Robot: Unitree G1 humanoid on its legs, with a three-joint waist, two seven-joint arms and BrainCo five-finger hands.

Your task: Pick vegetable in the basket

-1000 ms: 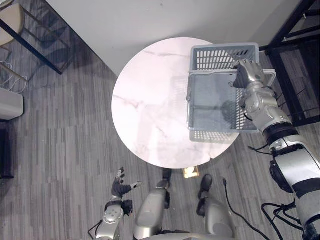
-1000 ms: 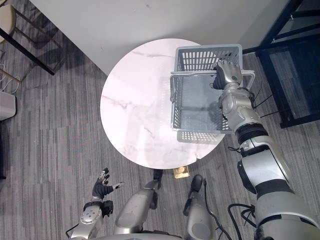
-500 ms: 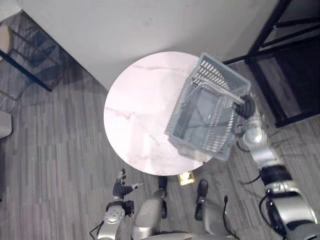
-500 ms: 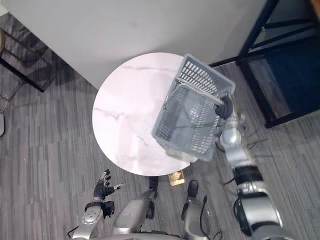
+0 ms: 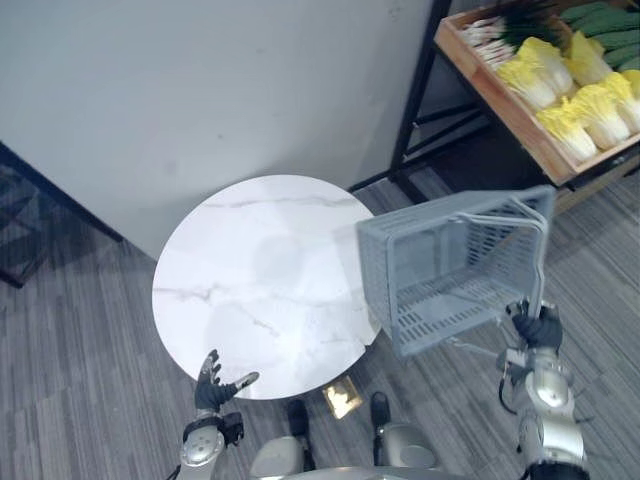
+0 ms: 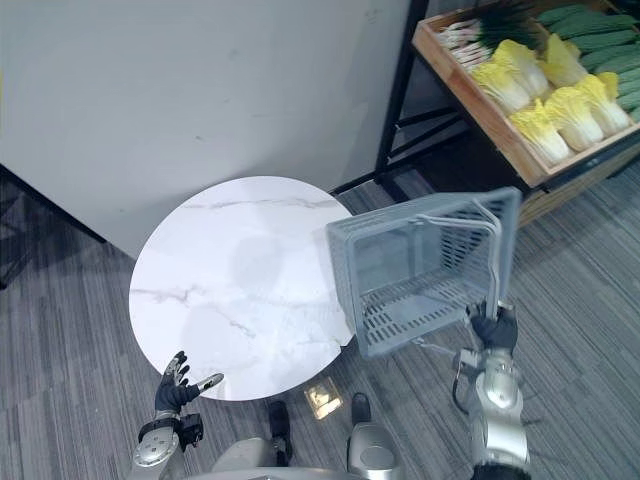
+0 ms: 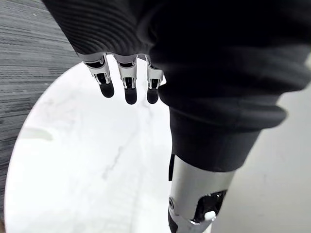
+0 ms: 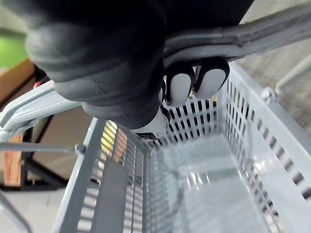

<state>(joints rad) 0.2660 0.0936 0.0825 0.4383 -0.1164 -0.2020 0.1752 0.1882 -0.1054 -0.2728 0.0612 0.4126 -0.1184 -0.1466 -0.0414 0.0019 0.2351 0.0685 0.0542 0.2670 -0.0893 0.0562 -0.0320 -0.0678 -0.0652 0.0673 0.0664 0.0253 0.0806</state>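
grey basket (image 5: 450,270) hangs tilted, right hand (image 5: 538,328) curled round its handle (image 8: 252,31); left hand (image 5: 213,385) spread; vegetable crate (image 5: 500,100) cut off.

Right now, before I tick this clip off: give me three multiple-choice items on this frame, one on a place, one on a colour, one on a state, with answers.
1. Where is the grey basket?
A. flat on the round table
B. on the floor
C. held up by its handle in the right hand

2. The cabbages in the wooden crate are:
A. yellow
B. purple
C. red

3. The left hand is:
A. shut on a cabbage
B. open
C. shut on the handle

Answers: C, its fingers curl round the handle; A, yellow heads lie in the crate; B, its fingers are straight and hold nothing.
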